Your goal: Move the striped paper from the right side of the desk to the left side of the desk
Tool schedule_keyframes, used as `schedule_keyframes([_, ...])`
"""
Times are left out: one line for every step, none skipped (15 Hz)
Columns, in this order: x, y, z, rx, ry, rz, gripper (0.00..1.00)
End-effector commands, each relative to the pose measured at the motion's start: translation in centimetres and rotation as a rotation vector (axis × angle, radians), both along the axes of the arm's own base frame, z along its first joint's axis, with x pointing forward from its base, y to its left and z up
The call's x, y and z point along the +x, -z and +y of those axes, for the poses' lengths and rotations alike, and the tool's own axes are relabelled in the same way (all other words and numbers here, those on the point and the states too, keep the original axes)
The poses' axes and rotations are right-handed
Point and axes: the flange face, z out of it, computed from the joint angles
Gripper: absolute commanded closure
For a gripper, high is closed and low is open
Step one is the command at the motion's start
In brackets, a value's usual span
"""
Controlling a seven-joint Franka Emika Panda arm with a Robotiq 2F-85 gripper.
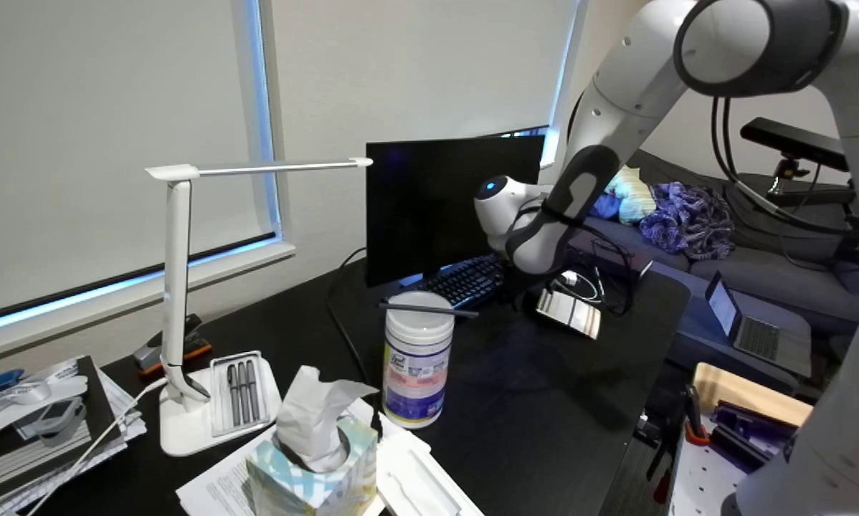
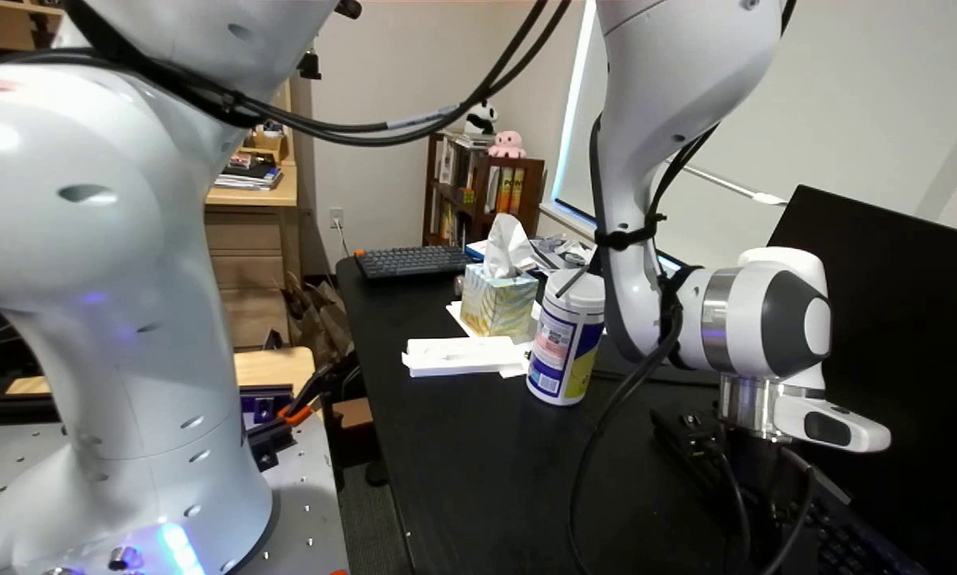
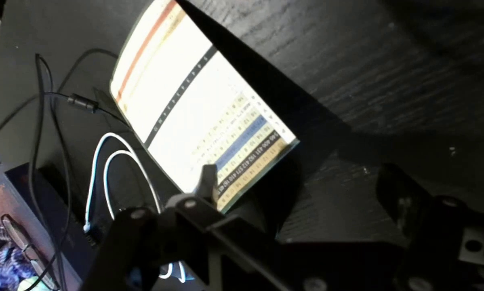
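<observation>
Overall, the black-topped desk (image 1: 530, 444) carries a dark monitor (image 1: 429, 208), keyboard (image 1: 465, 279) and Lysol wipes canister (image 1: 416, 365). Gripper (image 3: 298, 173) low near the keyboard, jaws standing apart. Striped paper (image 3: 201, 105) (rows of numbers printed across its bands) rests on the desk, well apart from the canister and just beside a looped white cable (image 3: 91, 182). Wrist view: one fingertip (image 3: 207, 180) overlaps its edge; contact, cannot tell.

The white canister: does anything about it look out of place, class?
Yes: a dark stick lies across the lid of the white canister in both exterior views. It overhangs the edge, so it looks misplaced there.
</observation>
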Motion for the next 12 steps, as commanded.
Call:
schedule_keyframes([1.9, 1.7, -0.8, -0.002, 0.041, -0.024, 0.0])
schedule_keyframes([2.0, 2.0, -1.0, -0.012, 0.058, -0.022, 0.0])
schedule_keyframes([2.1, 2.3, -1.2, -0.008, 0.065, -0.016, 0.0])
schedule_keyframes([1.9, 2.5, -1.5, -0.005, 0.075, -0.006, 0.0])
schedule_keyframes([1.8, 2.8, -1.7, -0.016, 0.086, -0.009, 0.0])
schedule_keyframes([1.7, 3.0, -2.0, -0.015, 0.09, -0.003, 0.0])
schedule_keyframes([1.5, 3.3, -2.2, -0.018, 0.094, 0.003, 0.0])
schedule_keyframes([1.2, 3.4, -2.3, -0.023, 0.098, 0.007, 0.0])
schedule_keyframes([1.1, 3.3, -2.4, -0.023, 0.1, 0.008, 0.0])
schedule_keyframes([0.9, 3.3, -2.4, -0.023, 0.102, 0.013, 0.0])
schedule_keyframes([0.8, 3.2, -2.4, -0.02, 0.101, 0.017, 0.0])
schedule_keyframes([0.6, 3.0, -2.5, -0.02, 0.1, 0.018, 0.0])
